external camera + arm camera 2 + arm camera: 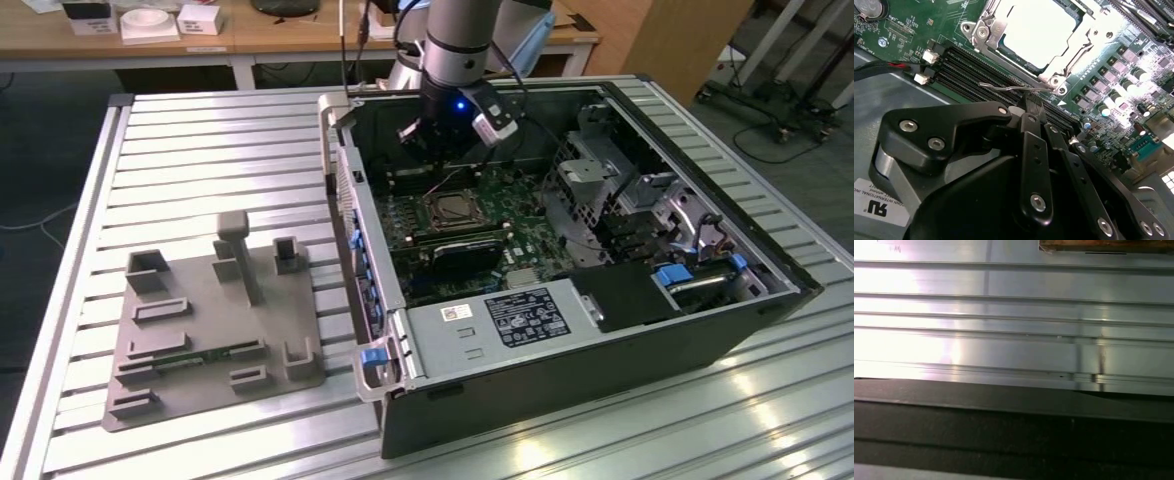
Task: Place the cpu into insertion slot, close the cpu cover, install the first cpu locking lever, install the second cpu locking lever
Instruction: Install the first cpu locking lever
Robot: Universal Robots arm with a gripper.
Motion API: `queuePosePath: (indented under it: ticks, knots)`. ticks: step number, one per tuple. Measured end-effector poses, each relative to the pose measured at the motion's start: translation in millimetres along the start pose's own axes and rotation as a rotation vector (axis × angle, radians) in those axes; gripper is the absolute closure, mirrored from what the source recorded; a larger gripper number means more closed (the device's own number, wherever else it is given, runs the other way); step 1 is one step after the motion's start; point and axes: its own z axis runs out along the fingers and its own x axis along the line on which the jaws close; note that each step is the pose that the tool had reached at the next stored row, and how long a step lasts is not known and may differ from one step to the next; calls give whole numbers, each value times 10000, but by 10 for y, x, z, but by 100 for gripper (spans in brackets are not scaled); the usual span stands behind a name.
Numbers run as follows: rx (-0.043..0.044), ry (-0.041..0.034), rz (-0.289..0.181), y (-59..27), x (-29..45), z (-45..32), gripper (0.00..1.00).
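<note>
- Arm is reaching down into the open computer case (587,330), which lies on its side on the ribbed metal surface (200,150). The pincer (447,125) hangs over the far part of the motherboard, just beyond the socket.
- The cpu (1039,32) is seated in the insertion slot (451,208); its pale metal top shows through the frame in the second wrist view.
- The cpu cover (1071,62) looks closed, lying flat around the chip with its square cut-out over the top.
- One thin wire locking lever (1011,88) runs along the cover edge nearest the pincer. It looks unlatched or only partly home, with its free end loose above the black memory slots (969,67).
- Pincer state: the fingers (1032,112) appear drawn together with the tips narrow, holding nothing as far as I can see. In the second wrist view (1032,107) the tips sit right at the lever, touching or just short of it; I can't tell which.
- Risks from here, my read:
  - The lever wire is thin and springy, so an off-centre push could let it slip off the tip and snap back.
  - The tip could slide off into the memory slots or board parts right beside the lever.
  - Forcing the lever with the cover not fully flat could load the chip unevenly.
- The grey fixture tray (214,320) sits well apart on the surface, towards the exterior view's left.
</note>
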Motion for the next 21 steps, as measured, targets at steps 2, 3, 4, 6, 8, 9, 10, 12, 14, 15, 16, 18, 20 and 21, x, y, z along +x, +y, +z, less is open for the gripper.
queuePosePath:
  ticks: [2, 3, 4, 6, 8, 9, 10, 12, 14, 15, 16, 18, 20, 21]
  knots:
    - [-2, -1, -1, -1, 0, 1, 90]
    - [1, 1, 0, -1, 0, 1, 90]
    - [0, -1, 0, -1, 0, 3, 90]
    - [1, -1, -1, -2, 0, 10, 90]
    - [-57, -3, -2, -2, 0, 11, 90]
    - [-87, -6, -1, -2, 0, 14, 90]
    - [-96, -9, 0, -2, -2, 20, 90]
    - [-95, -5, -1, -4, -12, 40, 90]
    - [-96, -6, -1, -7, -19, 71, 90]
    - [-96, -6, 1, -7, -19, 84, 90]
    - [-95, -6, 1, -8, -19, 89, 90]
    - [-94, -3, -1, -8, -19, 89, 90]
    - [-100, -7, -2, -8, -19, 97, 90]
    - [-99, -6, -3, -9, -19, 99, 90]
